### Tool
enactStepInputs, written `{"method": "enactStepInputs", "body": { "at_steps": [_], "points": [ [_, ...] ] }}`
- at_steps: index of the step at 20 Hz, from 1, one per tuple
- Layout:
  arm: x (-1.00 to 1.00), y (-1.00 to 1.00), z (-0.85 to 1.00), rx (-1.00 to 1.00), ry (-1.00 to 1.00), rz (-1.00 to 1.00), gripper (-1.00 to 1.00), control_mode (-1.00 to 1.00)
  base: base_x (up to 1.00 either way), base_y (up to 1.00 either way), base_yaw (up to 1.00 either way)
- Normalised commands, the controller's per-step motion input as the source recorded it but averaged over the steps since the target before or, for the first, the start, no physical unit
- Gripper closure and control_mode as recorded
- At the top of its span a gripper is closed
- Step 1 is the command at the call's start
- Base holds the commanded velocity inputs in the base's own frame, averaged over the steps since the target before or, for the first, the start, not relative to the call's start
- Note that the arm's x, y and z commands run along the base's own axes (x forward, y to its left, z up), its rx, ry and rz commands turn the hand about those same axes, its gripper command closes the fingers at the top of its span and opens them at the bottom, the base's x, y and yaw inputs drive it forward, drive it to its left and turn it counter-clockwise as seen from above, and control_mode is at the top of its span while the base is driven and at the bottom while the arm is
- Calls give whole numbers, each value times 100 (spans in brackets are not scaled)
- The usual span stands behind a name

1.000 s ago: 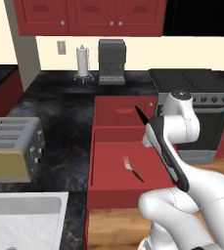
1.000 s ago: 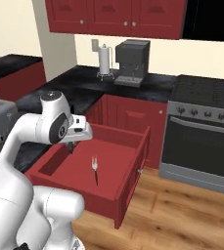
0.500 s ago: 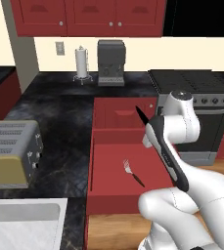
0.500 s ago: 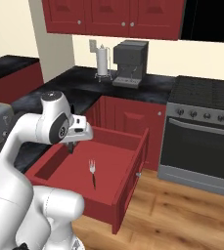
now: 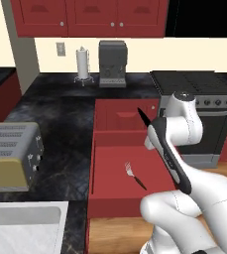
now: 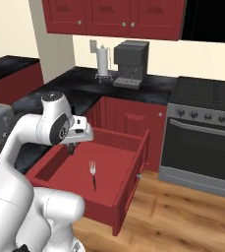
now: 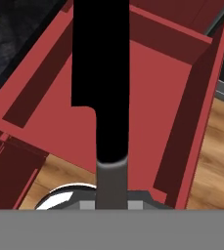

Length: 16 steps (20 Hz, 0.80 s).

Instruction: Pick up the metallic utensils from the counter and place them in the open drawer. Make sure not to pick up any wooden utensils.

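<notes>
My gripper (image 5: 152,131) is shut on a slim black knife (image 5: 143,119) and holds it above the open drawer (image 5: 116,155). In the hand view the knife's dark blade (image 7: 101,73) runs up from its grey handle (image 7: 111,178) over the drawer's red floor (image 7: 157,88). A small silver fork (image 5: 130,170) lies flat in the drawer, and the right base view shows this fork (image 6: 92,169) near the middle of the drawer (image 6: 128,194), below my gripper (image 6: 71,146). The black stone counter (image 5: 60,129) lies to the left. The wooden utensils are out of view.
A toaster (image 5: 11,155) stands on the counter at the left, with a sink (image 5: 23,230) in front of it. A paper towel holder (image 5: 82,64) and a coffee machine (image 5: 112,63) stand at the back. A stove (image 6: 202,133) is to the right.
The whole picture has shifted a little, so the camera has moved. The arm holds the knife over the drawer in the same pose, and the fork lies as before.
</notes>
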Motion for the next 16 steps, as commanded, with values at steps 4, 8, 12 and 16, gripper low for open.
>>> {"method": "enactStepInputs", "body": {
  "at_steps": [4,8,12,16],
  "points": [
    [61,2,0,0,24,0,100,-100,0,0,0],
    [100,2,-20,-1,42,1,100,-100,0,0,0],
    [100,8,-33,-2,32,0,100,-100,0,0,0],
    [75,0,-25,5,4,0,100,-100,0,0,0]
  ]
}}
